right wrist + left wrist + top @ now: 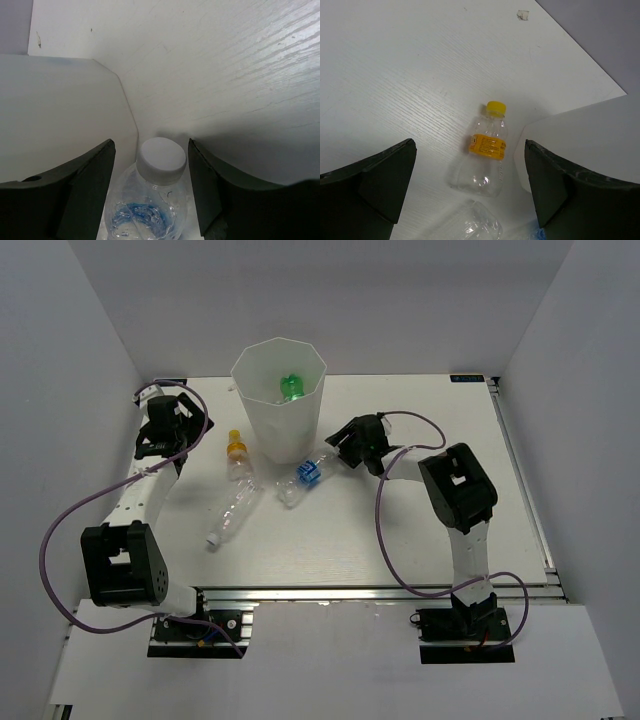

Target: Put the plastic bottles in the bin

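The tall, white, translucent plastic bin with faceted sides stands on the white counter, toward 12 o'clock in the overhead view. A small green plastic bottle lies inside it.

Three more bottles lie on their sides on the counter. A clear plastic bottle with a yellow cap and orange label is at 8 o'clock from the bin's foot, its cap pointing to 12 o'clock. A longer clear plastic bottle with a white cap lies slanted just past it, at 7 o'clock. A crumpled clear bottle with a blue label and white cap is at 5 o'clock, just beside the bin's wall.

The left hand faces the yellow-capped bottle with its fingers spread wide, clear of the bottle and holding nothing. The right hand is also parted. Its fingers flank the blue-labelled bottle's cap, with a gap showing on each side.
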{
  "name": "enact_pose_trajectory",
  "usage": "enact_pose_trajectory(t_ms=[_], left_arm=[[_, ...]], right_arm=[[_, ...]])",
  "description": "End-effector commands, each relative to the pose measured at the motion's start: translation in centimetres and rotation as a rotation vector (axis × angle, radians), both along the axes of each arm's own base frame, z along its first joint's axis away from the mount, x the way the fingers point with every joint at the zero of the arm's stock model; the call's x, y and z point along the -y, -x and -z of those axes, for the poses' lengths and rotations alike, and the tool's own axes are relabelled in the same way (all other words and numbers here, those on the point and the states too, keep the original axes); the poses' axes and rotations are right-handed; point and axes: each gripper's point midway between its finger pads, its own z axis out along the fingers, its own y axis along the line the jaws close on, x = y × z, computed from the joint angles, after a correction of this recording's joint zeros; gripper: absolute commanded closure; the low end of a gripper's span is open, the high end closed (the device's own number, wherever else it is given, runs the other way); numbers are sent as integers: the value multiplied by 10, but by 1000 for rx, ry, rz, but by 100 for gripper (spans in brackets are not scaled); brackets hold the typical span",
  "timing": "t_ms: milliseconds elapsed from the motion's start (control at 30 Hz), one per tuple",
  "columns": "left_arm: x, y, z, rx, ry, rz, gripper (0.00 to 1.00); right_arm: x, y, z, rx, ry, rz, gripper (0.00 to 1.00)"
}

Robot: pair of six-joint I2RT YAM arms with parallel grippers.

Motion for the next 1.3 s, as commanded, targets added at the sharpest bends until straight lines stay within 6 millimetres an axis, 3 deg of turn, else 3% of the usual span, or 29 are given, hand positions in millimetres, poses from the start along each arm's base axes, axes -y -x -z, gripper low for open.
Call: enact_pose_trajectory(t_ms=[0, 167, 333, 500, 533, 567, 600, 633, 700, 800, 833, 867, 900, 933, 1000, 1033, 1133, 1167, 1233, 1267], left_arm=[[2, 3, -10, 30, -2, 18, 2], [4, 3, -11, 33, 6, 22, 2], [6, 3, -10, 31, 16, 33, 2], [7, 5, -17, 42, 18, 35, 2], [8, 5, -19, 47, 20, 37, 2], [7, 6, -21, 52, 19, 38, 2], [8, 6, -22, 56, 20, 40, 2], [8, 6, -22, 58, 21, 43, 2], [9, 6, -22, 59, 22, 48, 2], [12, 4, -20, 58, 26, 60, 2], [11, 4, -19, 55, 24, 63, 2], [13, 4, -18, 52, 26, 70, 2], [13, 4, -17, 51, 22, 73, 2], [13, 3, -13, 45, 23, 76, 2], [14, 2, -9, 36, 26, 80, 2], [14, 0, -5, 26, 28, 81, 2], [14, -2, 1, 8, 32, 81, 2], [15, -3, 1, 7, 31, 83, 2], [15, -5, 2, 12, 32, 94, 2], [18, -6, 6, 6, 38, 104, 2]], right_arm=[[-1, -4, 9, -23, -12, 45, 35], [0, -2, 17, -45, -20, 62, 44], [3, 3, 17, -34, -25, 59, 65], [22, 10, -9, 45, 19, 69, 81], [27, 9, -29, 98, 33, 67, 84], [33, 10, -36, 122, 44, 71, 86], [43, 18, -34, 130, 69, 71, 87], [50, 17, -63, 210, 68, 74, 89], [66, 19, -87, 291, 71, 77, 93], [90, 22, -144, 466, 141, 47, 99], [93, 23, -187, 559, 144, 41, 99], [97, 24, -202, 619, 222, 1, 100], [98, 26, -223, 672, 243, -10, 100], [96, 31, -267, 771, 228, -28, 100], [97, 36, -305, 866, 274, -52, 100], [94, 44, -345, 957, 255, -70, 100], [95, 50, -391, 1035, 275, -80, 100], [96, 54, -418, 1088, 261, -66, 100], [93, 55, -444, 1162, 235, -50, 100], [90, 60, -469, 1222, 206, -49, 100]])
